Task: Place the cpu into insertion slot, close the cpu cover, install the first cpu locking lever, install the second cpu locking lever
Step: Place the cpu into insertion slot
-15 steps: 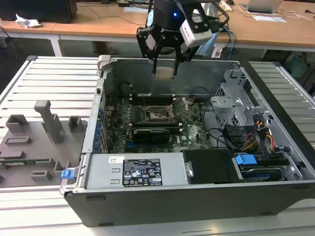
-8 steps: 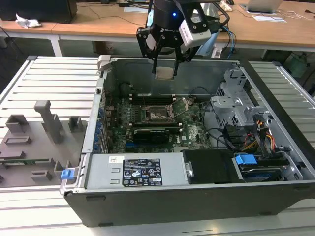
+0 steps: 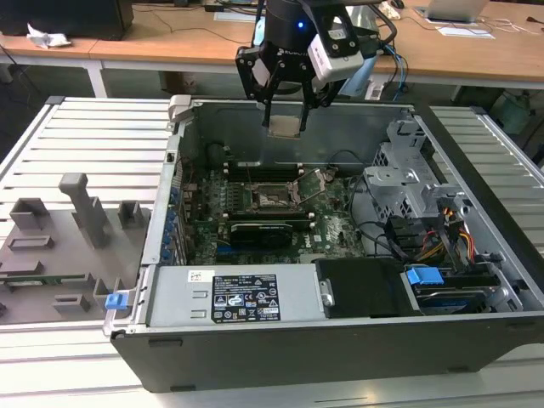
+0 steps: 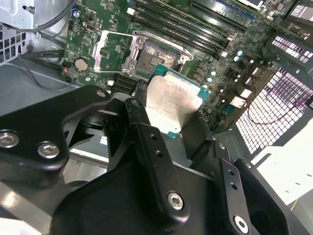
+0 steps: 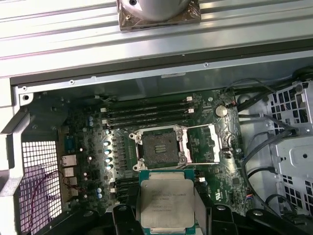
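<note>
A black robot arm reaches straight down over an open black desktop computer case [image 3: 255, 357] on a silvery slatted table [image 3: 85, 136]. Its black two-fingered gripper [image 3: 286, 116] points at the case floor and hangs well above the insertion slot [image 3: 274, 198], the dark square socket with a silvery metal rim on the green motherboard [image 3: 336, 228]. The wrist is held upright, with a white camera block fixed to its side.

The gripper is clenched on the cpu [image 3: 284, 129], a small flat square chip with a dull silver-grey metal top and a green edge. In both wrist views the fingers [image 4: 146, 132] press on two opposite sides of the chip [image 4: 171, 104] [image 5: 166, 203], which lies level with its metal top turned up towards the wrist. The chip is clear of the insertion slot [image 5: 159, 146] [image 4: 157, 56], which is bare.

The cpu cover [image 5: 203, 143] [image 4: 111, 50], a thin silvery metal frame plate with a large square window, is swung open and rests just beside the insertion slot, hinged at that socket's edge.
</note>
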